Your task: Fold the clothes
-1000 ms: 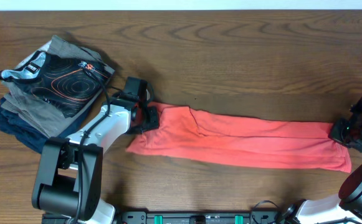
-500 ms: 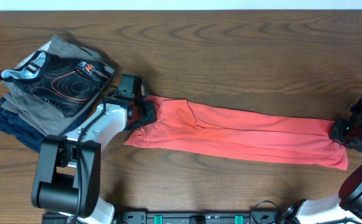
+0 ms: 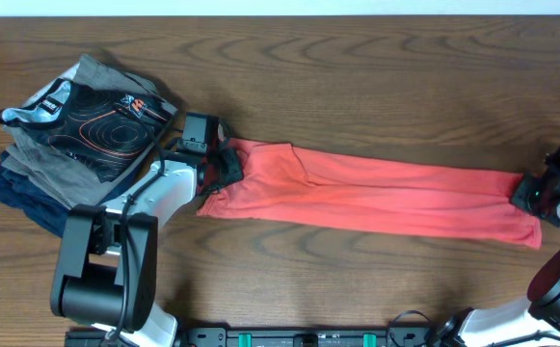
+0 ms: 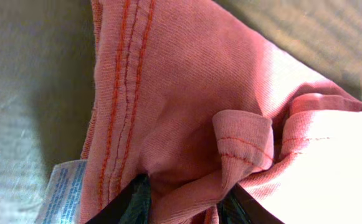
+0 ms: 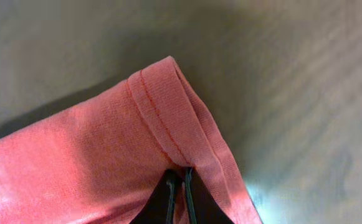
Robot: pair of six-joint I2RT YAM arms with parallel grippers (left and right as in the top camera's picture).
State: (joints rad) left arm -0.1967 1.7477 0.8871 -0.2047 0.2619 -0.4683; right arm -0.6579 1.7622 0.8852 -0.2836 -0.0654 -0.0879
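Observation:
The coral-red T-shirt lies stretched in a long narrow band across the table, its lettering hidden. My left gripper is shut on the shirt's left end; the left wrist view shows bunched coral fabric with stitched hems and a white care label beside the jaws. My right gripper is shut on the shirt's right end; the right wrist view shows the jaws pinching a hemmed corner just above the wood.
A stack of folded garments sits at the back left: a black one with orange contour lines on top of grey and navy ones. It lies close to my left arm. The table is dark wood.
The shirt has been pulled tauter and shifted slightly toward the far side. Both grippers keep their hold and moved a little with it.

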